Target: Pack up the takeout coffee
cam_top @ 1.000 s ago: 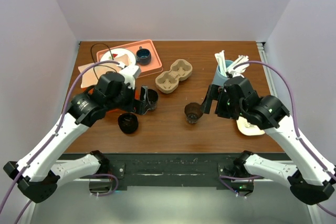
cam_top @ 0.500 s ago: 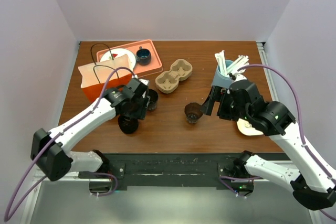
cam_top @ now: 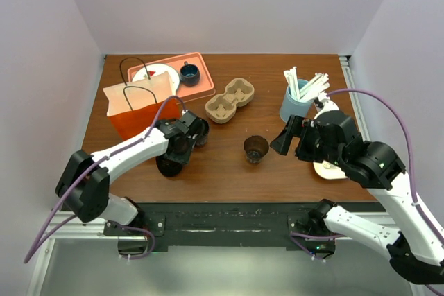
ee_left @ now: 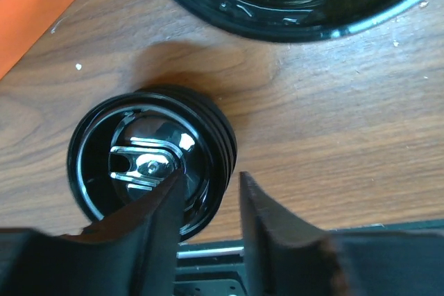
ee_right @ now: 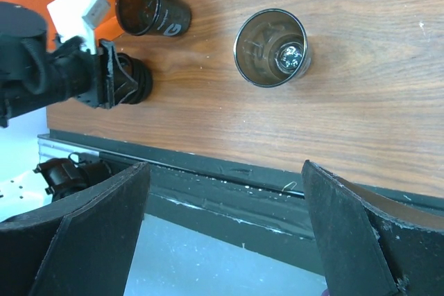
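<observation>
**ITEM:** takeout coffee [cam_top: 199, 132], one, upright on the table [cam_top: 229, 175].

**LOOKS:** small dark brown-black paper cup with a pale mark on its side. It has no lid on and its top is open.

**PLACE:** just past the fingertips of the left pincer [ee_left: 208, 181], not touched by them. It is well apart from the right pincer [ee_right: 222, 227].

**HANDLING (judged):** probably light. The open top shows the inside, which looks empty; keep it upright. The paper wall would give under a hard squeeze.

**HOLD (judged):** across the paper body just under the open rim, jaws on opposite sides, gentle pressure.

**LEFT PINCER:** half closed, jaws astride the wall of a low black ribbed piece [ee_left: 139, 136] directly beneath it, one finger inside and one outside. Whether they pinch it cannot be told.

**RIGHT PINCER:** spread wide, empty. A lidless dark cup [ee_right: 270, 46] stands ahead of its jaws.

**NEARBY:** an orange paper bag [cam_top: 132, 112] beside the left pincer and a pulp cup carrier [cam_top: 231, 100] beyond it.
</observation>
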You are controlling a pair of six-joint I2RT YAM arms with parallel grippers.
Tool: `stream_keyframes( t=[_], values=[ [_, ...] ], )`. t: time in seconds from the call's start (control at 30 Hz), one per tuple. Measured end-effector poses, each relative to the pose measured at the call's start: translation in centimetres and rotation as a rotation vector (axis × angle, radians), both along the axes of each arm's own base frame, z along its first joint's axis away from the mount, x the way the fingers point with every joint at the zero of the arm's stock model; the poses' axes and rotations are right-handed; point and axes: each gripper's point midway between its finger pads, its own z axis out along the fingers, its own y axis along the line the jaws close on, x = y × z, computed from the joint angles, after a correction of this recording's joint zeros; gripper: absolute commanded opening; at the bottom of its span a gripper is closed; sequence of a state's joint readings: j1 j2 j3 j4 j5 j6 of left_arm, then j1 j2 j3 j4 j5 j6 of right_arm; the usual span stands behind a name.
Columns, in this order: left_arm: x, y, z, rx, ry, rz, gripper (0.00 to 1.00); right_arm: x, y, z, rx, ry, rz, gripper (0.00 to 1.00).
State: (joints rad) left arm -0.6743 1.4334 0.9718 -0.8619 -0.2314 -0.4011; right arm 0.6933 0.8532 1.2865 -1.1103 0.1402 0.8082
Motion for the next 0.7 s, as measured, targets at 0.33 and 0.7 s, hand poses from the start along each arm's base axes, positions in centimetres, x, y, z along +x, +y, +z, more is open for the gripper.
stream_keyframes(
  t=[0.33,0.7],
  values=[
    [0.16,-0.19,-0.96,0.010,0.016,-0.002,0.31,0.07,0.06,-0.27,-0.010,0.011,0.001,0.94],
    [0.19,-0.25,-0.59,0.009,0.018,-0.003,0.20,0.18,0.16,-0.42,-0.014,0.017,0.001,0.94]
  ],
)
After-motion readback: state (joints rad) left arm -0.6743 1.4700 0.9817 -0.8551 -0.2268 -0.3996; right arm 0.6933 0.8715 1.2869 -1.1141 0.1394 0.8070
